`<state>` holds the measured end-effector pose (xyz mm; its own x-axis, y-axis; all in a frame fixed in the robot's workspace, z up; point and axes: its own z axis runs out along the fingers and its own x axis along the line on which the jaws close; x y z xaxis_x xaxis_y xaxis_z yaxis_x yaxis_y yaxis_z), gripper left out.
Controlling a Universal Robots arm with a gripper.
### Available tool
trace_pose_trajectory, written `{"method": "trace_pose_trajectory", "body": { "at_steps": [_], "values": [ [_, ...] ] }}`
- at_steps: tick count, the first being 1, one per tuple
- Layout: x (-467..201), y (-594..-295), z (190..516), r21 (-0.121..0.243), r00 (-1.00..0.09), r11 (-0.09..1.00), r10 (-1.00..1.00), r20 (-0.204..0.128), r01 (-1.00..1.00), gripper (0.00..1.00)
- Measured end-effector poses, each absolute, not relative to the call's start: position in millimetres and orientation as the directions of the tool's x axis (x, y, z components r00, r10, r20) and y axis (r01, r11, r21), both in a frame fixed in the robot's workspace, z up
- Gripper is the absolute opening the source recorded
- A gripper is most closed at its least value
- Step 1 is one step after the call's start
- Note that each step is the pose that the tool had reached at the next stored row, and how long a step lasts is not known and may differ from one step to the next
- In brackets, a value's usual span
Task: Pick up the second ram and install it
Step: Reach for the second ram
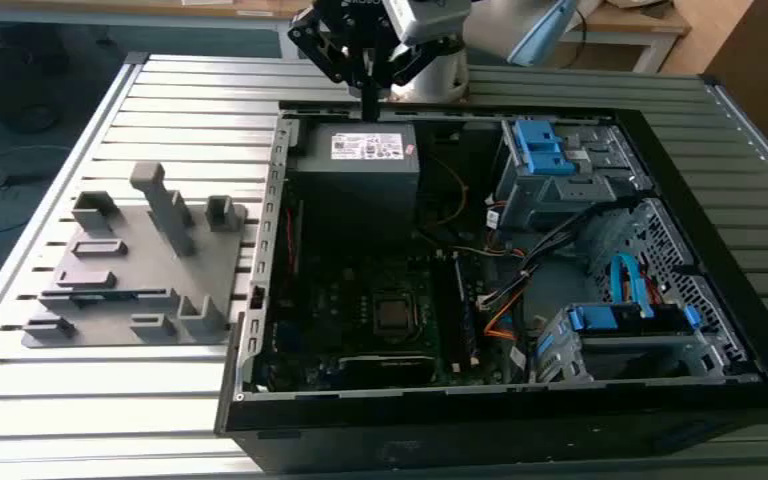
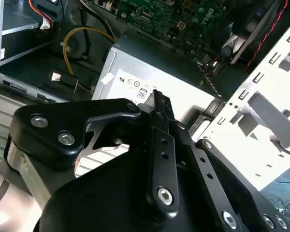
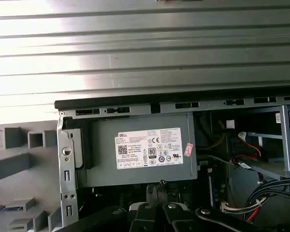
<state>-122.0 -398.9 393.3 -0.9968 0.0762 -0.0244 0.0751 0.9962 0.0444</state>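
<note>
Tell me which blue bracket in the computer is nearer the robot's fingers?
The blue bracket next to the grey power supply; the other blue bracket sits at the case's opposite end.

A: The bench [image 1: 91, 400]?
B: Ribbed metal, brushed sheen. The holder tray [image 1: 144, 272] is matt grey plastic.
A: And the power supply [image 3: 101, 159]?
B: Dull grey sheet metal, white paper label [image 3: 149, 147]. The gripper [image 2: 157, 101] is smooth semi-gloss black with bright metal screws; the second ram [image 1: 368, 108] looks matt dark
</note>
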Motion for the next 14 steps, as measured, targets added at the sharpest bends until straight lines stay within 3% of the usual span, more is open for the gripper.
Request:
{"method": "trace_pose_trajectory", "body": {
  "at_steps": [14],
  "values": [
    [-157, -399, 393, 0.044, -0.997, 0.996, 0.076, -0.025, 0.075, 0.1]
  ]
}}
